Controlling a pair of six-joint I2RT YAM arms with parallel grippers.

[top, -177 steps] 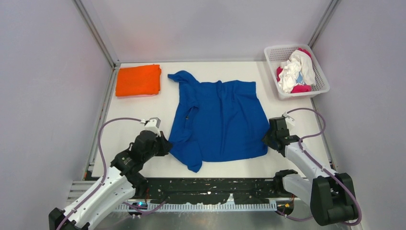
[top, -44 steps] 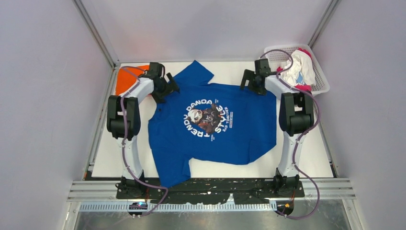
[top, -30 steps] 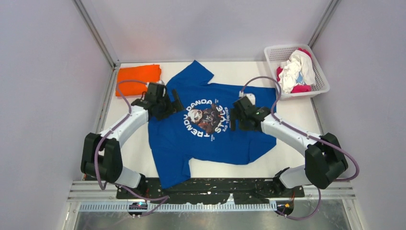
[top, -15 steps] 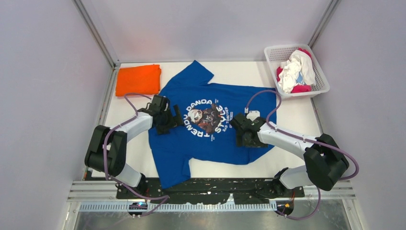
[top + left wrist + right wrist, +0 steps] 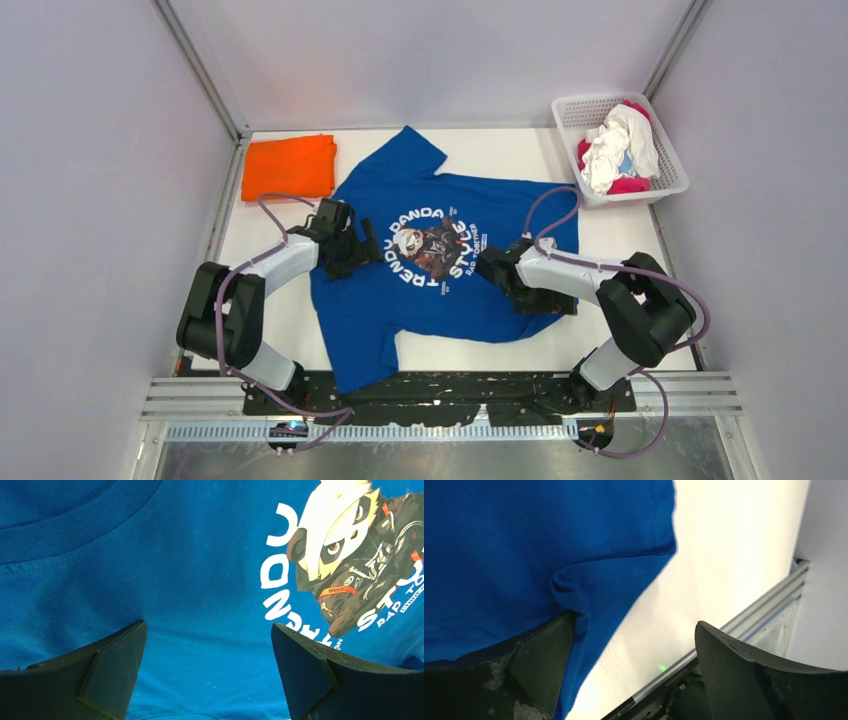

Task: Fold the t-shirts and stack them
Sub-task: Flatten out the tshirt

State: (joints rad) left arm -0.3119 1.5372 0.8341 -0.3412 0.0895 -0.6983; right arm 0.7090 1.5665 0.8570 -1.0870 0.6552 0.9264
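A royal blue t-shirt [image 5: 420, 300] lies spread flat on the table, its round white-lettered cartoon print [image 5: 432, 243] facing up. My left gripper [image 5: 356, 244] hovers open just left of the print [image 5: 350, 560], low over the blue cloth [image 5: 175, 580] below the collar, with nothing between its fingers. My right gripper [image 5: 545, 298] stands open at the shirt's near right hem. One finger [image 5: 541, 655] rests against a small fold of the blue cloth [image 5: 524, 540]. A folded bright orange t-shirt [image 5: 290, 167] lies at the back left.
A white lattice basket [image 5: 572, 103] at the back right holds a white shirt [image 5: 620, 140] and a magenta one [image 5: 628, 185]. Bare white table [image 5: 724, 555] shows right of the hem, with the metal rail [image 5: 744, 625] at the near edge.
The shirt, plain side up earlier, now lies print up. Over the last second both grippers drew back toward me, the right one from beside the print to the near right hem.
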